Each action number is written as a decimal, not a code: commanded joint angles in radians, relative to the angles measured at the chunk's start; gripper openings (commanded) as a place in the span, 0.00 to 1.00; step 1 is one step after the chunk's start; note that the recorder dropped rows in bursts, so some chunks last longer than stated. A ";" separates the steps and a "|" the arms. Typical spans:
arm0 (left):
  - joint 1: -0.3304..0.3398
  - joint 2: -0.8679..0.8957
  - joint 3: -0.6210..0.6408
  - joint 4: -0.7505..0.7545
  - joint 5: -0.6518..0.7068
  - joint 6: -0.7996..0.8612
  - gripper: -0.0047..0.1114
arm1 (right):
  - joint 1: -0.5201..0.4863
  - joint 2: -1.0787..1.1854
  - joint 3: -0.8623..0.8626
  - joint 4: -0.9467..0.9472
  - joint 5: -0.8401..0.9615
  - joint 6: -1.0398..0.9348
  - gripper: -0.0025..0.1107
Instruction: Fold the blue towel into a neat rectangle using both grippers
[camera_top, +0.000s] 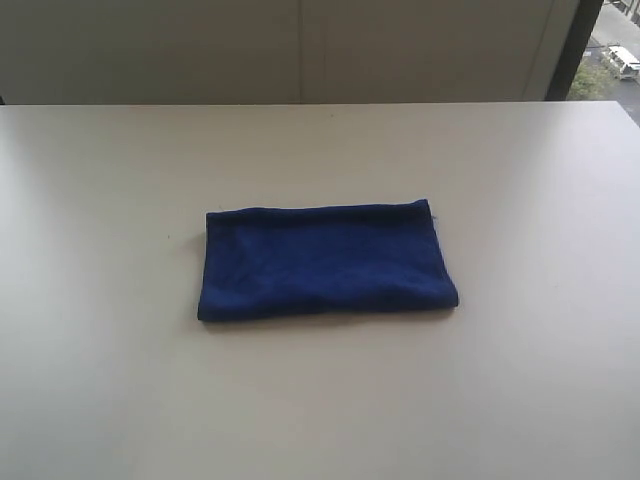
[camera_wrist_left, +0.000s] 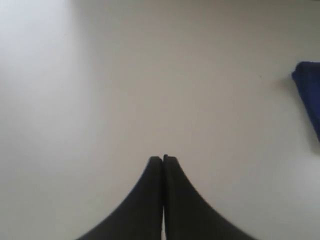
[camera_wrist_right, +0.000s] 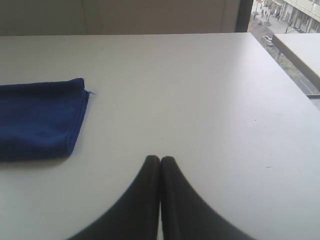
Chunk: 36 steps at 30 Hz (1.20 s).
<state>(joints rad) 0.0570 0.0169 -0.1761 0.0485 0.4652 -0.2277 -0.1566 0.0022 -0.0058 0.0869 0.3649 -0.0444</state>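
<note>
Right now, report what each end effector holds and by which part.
Nothing is held: left end effector and right end effector are shut, off the blue towel.

Blue towel (camera_top: 325, 262) on white table (camera_top: 100, 380)

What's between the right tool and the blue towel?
Only bare table separates the right tool from the blue towel, as the right wrist view shows.

Left hand (camera_wrist_left: 163, 158) is pinched fully closed, tips touching, nothing held. Right hand (camera_wrist_right: 160, 158) same deal: closed tight and empty. Both angled downward a bit.
</note>
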 joint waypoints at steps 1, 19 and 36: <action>0.003 -0.008 0.005 -0.144 -0.013 0.216 0.04 | -0.003 -0.002 0.006 -0.010 -0.011 0.003 0.02; 0.003 -0.017 0.110 -0.157 -0.052 0.228 0.04 | -0.003 -0.002 0.006 -0.010 -0.011 0.003 0.02; 0.003 -0.017 0.176 -0.153 -0.101 0.228 0.04 | -0.003 -0.002 0.006 -0.010 -0.011 0.003 0.02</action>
<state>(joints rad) 0.0570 0.0048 -0.0125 -0.0979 0.3538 0.0000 -0.1566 0.0022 -0.0058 0.0869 0.3649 -0.0444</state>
